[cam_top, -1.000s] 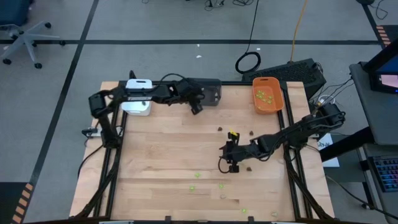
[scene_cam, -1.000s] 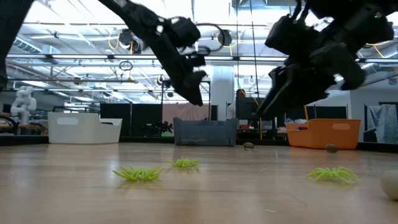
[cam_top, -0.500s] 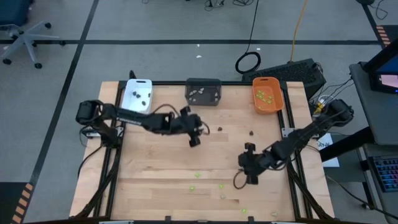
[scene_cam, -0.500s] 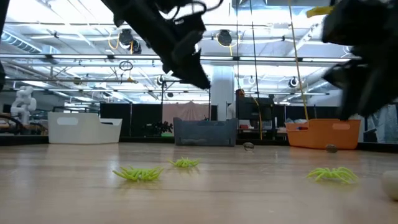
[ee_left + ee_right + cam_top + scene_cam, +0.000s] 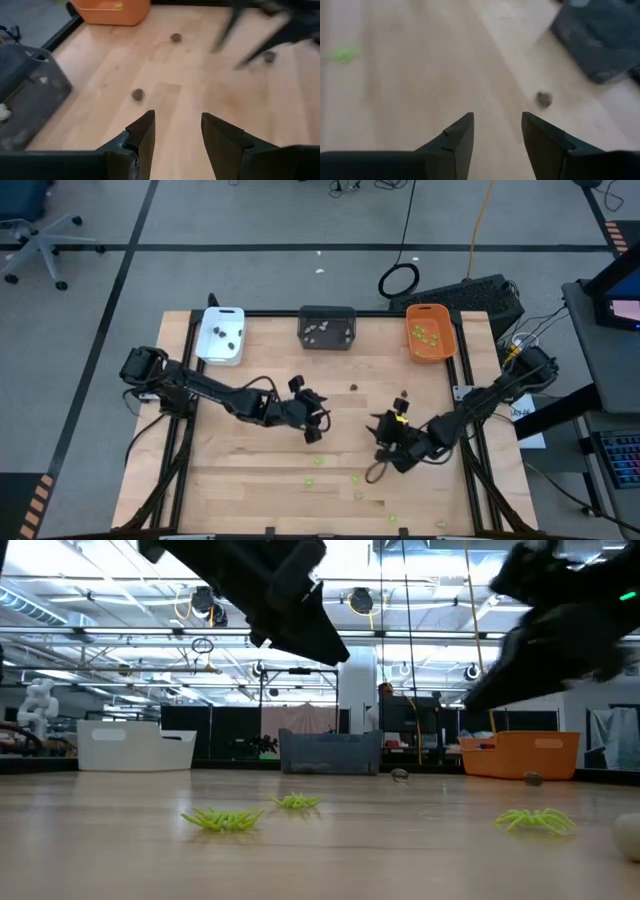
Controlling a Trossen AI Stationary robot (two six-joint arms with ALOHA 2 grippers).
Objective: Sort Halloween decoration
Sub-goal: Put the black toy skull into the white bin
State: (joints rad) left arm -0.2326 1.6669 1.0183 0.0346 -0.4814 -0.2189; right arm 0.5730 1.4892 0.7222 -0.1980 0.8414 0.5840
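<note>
My left fingers (image 5: 176,135) are apart with nothing between them, and they hang over the middle of the table (image 5: 250,470), aimed across it at a small dark piece (image 5: 138,94) lying alone on the wood. My right fingers (image 5: 496,131) are apart and empty too, out over the table's right-centre, with another dark piece (image 5: 544,99) ahead of them and the grey tray (image 5: 600,37) beyond it. From above, both of my arms reach toward the centre, left gripper (image 5: 313,423) and right gripper (image 5: 385,448) near each other but not touching. The three trays sit in a row on the far edge: the white tray (image 5: 207,345) holds dark pieces, the grey tray pale ones, the orange tray (image 5: 448,350) green ones, so each colour has its bin. Plenty is unsorted: green pieces (image 5: 223,819) lie scattered along the near side, and a pale round one (image 5: 629,837) sits at the near right. I judge I'm between picks, fingers spread ready, with each arm lined up on a dark piece that would belong in the white tray. These bits are far smaller than my fingers, so I'll need to come down square and close right at the wood.
</note>
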